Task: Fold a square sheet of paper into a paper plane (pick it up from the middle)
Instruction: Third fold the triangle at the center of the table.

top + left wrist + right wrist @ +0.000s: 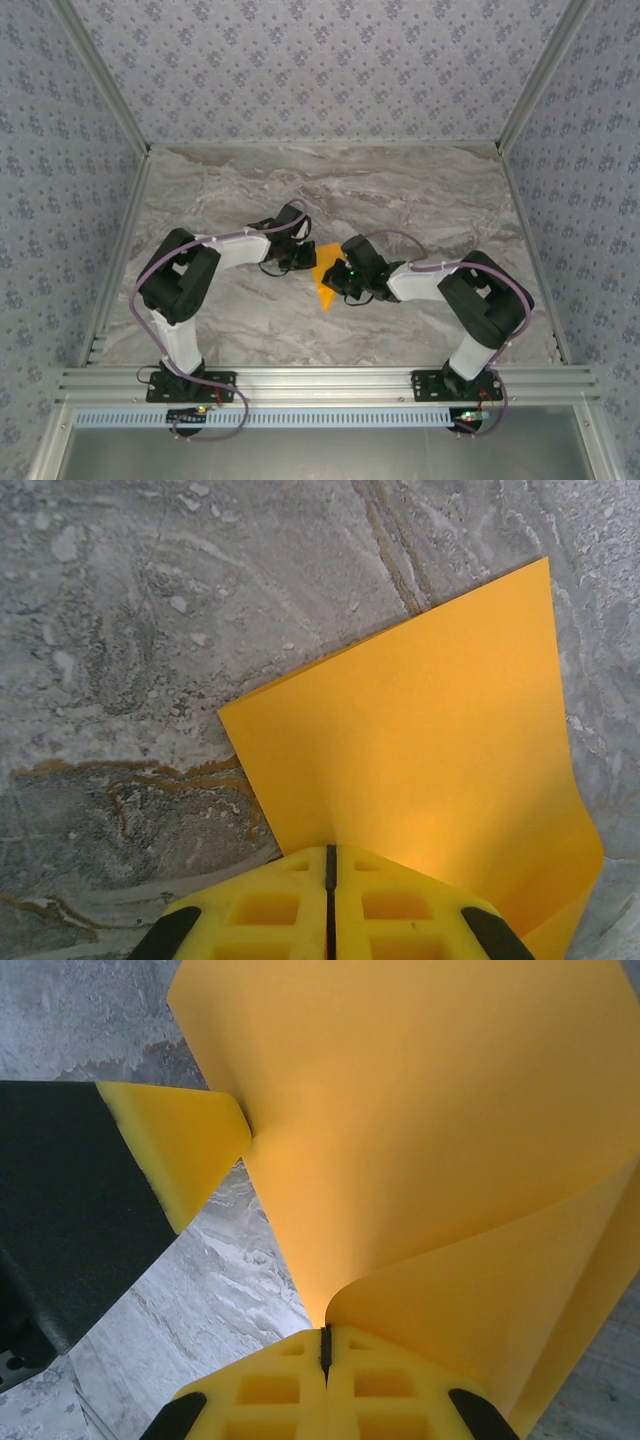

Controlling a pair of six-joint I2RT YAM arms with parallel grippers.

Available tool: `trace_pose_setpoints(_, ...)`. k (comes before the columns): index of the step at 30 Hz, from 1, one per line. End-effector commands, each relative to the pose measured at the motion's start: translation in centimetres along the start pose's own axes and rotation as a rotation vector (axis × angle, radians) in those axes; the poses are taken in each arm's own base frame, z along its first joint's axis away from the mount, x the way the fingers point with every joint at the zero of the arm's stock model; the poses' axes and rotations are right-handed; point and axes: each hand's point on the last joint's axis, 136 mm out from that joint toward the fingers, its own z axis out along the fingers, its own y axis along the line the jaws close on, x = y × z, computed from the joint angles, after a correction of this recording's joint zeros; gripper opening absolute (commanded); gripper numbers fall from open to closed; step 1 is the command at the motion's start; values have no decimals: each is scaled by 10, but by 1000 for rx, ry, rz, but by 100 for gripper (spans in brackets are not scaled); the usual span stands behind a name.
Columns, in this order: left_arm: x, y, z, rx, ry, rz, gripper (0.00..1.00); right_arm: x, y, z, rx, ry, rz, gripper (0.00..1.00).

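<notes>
Above the table (430, 200), pinching the orange sheet (323, 285) with left gripper (330, 855) and right gripper (325, 1335), both clamped tight. Lifted and curled, folds already made; much of the folding apparently done.

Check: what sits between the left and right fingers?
The square sheet of paper, curled, pinched by the left gripper and the right gripper; the right wrist view shows it spanning both.

Lab test booth: patterned walls (320, 70), aluminium frame (320, 380)
</notes>
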Motion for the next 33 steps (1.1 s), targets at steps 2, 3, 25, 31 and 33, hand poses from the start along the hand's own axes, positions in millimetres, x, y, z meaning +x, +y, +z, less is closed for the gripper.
trace_pose_setpoints(2,17,14,13,-47,62,0,9,0,-12,4,35,-16,16,3)
trace_pose_setpoints(3,18,14,13,-47,63,1,9,1,-12,5,37,-15,16,3)
trace_pose_setpoints(25,20,15,14,-47,69,0,9,-3,-13,8,35,-32,9,3)
trace_pose_setpoints(31,21,15,14,-48,71,-1,9,-2,-18,10,52,-32,8,3)
trace_pose_setpoints(33,21,15,14,-48,71,1,9,-2,-18,10,54,-34,8,3)
